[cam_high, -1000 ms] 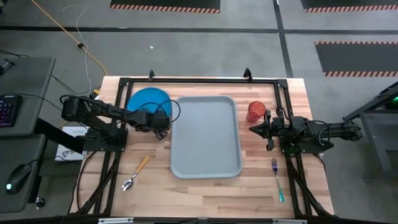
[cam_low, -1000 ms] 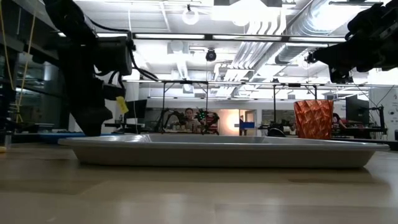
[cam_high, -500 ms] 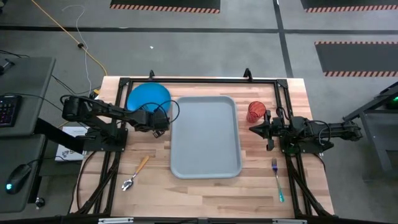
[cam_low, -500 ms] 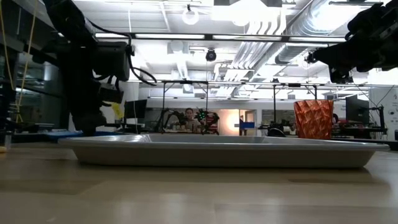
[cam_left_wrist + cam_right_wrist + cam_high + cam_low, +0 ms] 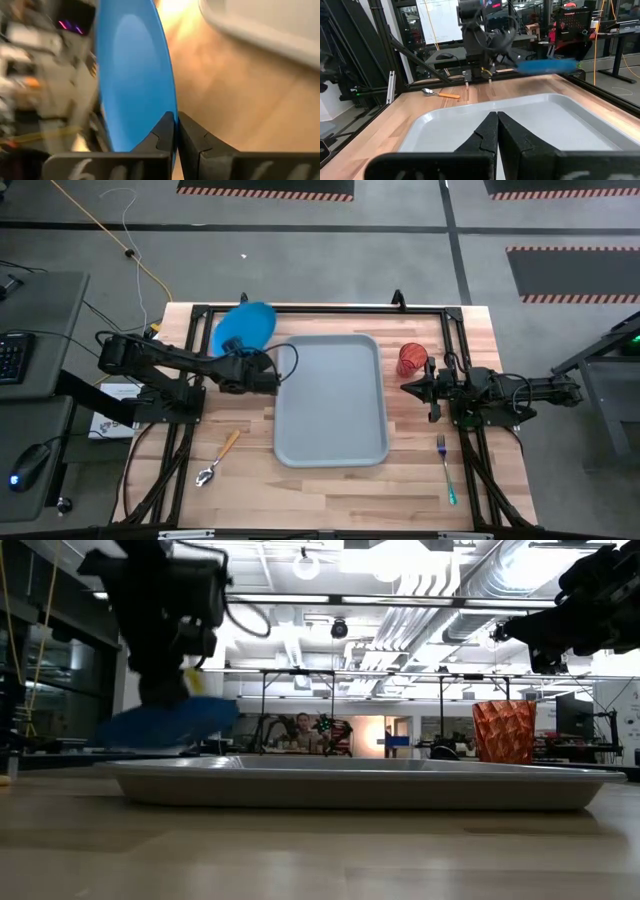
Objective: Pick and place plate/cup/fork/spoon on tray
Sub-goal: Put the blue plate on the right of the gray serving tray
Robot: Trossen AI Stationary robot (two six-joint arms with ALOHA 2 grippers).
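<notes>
Fingers (image 5: 162, 135) of the left gripper (image 5: 268, 373): pinching the rim of the plate (image 5: 243, 328), both pads closed on its edge, seen in the left wrist view.

Landmark: tray (image 5: 330, 442), pale grey-blue, rectangular, at the middle of the table (image 5: 320, 490).

Items, left to right of the tray:

1. Left arm: reaches in from the tray's left; gripper sits just beside the tray's left rim, near its far corner.
2. Plate: bright blue, round, held off the table surface, tilted, to the left of the tray's far-left corner. From table height it (image 5: 165, 725) hangs above the level of the tray rim (image 5: 360, 785), apart from it.
3. Spoon (image 5: 218, 458): silver bowl, orange-yellow handle, flat on the table left of the tray's near-left corner, well apart from the plate.
4. Tray: nothing visible inside it.
5. Cup (image 5: 411, 360): small, red, upright on the table just right of the tray's far-right part, not touching the rim.
6. Right gripper (image 5: 405, 388): raised, right of the tray and near the cup; its 2 fingers (image 5: 487, 132) pressed together, holding nothing.
7. Fork (image 5: 446, 470): teal handle, silver tines, flat on the table right of the tray's near-right corner.
</notes>
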